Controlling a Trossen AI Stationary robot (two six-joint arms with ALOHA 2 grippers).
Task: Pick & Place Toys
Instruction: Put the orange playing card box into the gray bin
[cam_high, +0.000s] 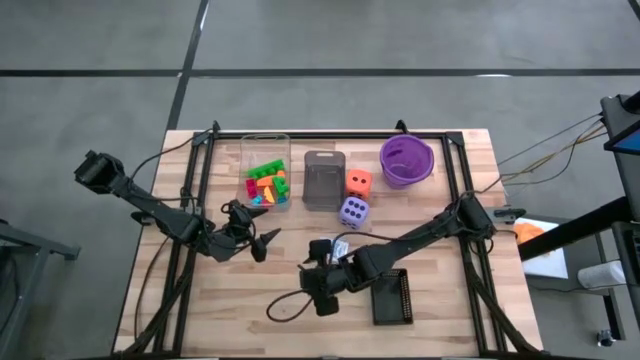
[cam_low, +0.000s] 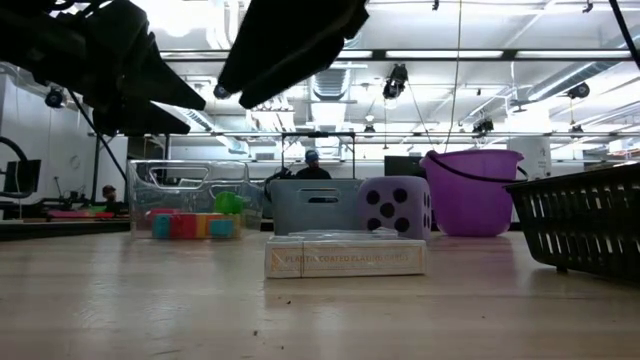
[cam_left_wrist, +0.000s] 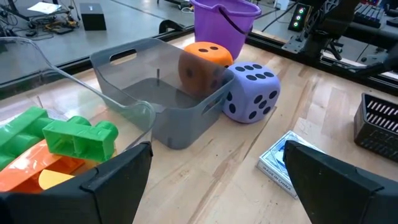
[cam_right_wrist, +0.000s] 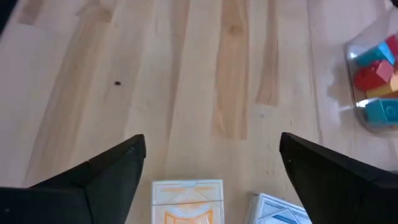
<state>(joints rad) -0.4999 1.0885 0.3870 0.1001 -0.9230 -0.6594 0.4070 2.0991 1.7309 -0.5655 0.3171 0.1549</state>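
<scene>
Several coloured bricks lie in the clear bin; a green one shows close in the left wrist view. The orange die and the purple die stand on the table beside the grey bin. Two card packs lie flat mid-table, one white and orange, one blue. My left gripper is open and empty, near the clear bin's near end. My right gripper is open above the table, just beside the packs.
The purple bowl stands at the far right. The black bin sits near the front, right of my right gripper. A dark cable loop hangs from my right gripper near the front. Bare wood lies at the near left.
</scene>
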